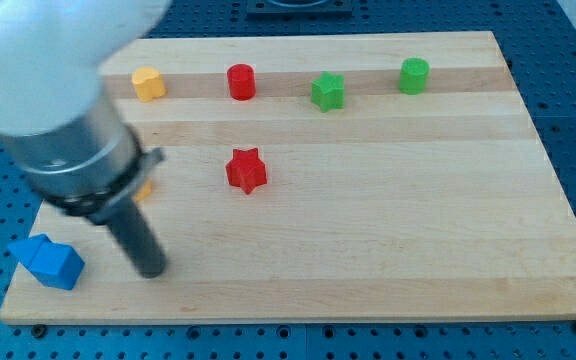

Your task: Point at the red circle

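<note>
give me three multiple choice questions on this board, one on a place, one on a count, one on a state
1. Where is the red circle?
A. near the view's top, between the yellow block and the green star
B. at the view's bottom right
C. beside the blue block

2. How many green blocks show?
A. one
B. two
C. four

3. Is my tip touching the red circle?
A. yes
B. no, it is far off at the lower left
C. it rests on top of it

Answers:
1 A, it sits in the top row.
2 B, the star and the green cylinder.
3 B, the tip is beside the blue block, below the red star.
</note>
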Action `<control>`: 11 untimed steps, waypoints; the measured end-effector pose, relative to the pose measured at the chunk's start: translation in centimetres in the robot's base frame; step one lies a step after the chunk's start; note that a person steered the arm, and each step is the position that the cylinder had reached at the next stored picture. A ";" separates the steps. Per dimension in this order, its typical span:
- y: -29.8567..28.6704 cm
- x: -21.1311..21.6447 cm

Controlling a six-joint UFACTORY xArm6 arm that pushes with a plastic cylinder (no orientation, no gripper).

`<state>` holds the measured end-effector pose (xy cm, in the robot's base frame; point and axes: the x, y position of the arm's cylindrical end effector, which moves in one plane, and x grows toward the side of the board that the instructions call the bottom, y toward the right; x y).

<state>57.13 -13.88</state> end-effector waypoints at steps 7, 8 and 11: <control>11.4 -16.8; 6.1 -17.1; 9.0 -27.2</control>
